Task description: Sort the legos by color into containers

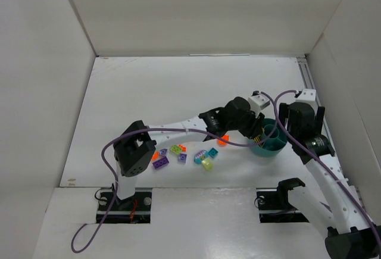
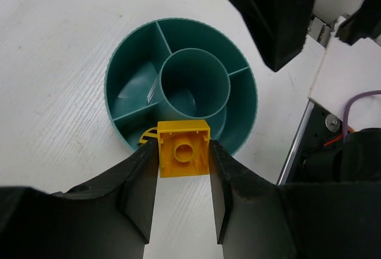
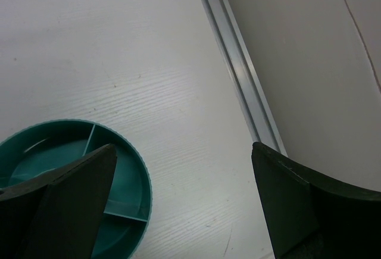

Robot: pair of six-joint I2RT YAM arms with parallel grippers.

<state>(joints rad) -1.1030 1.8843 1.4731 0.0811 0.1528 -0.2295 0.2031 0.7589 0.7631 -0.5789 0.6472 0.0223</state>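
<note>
As only its wrist view reveals, left end effector point(image 2: 184, 152) clamps 1 yellow brick point(image 2: 184, 143); right end effector point(image 3: 183, 152) gapes.

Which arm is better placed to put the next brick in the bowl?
Left: the left gripper holds a yellow brick at the rim of the teal bowl; the right gripper hangs open, empty, beside it.

You've got the top view looking down from above and behind the arm bases, wide over the whole table point(image 1: 149, 92). The left wrist camera stares down past the left gripper point(image 2: 183, 146), in tight, with the yellow brick point(image 2: 183, 152) up front and the teal bowl point(image 2: 128, 89) right below. The right wrist camera looks down low through the spread right gripper point(image 3: 183, 149). The bowl point(image 3: 128, 187) is at its lower left. All three views share that bowl point(image 1: 269, 149).
</note>
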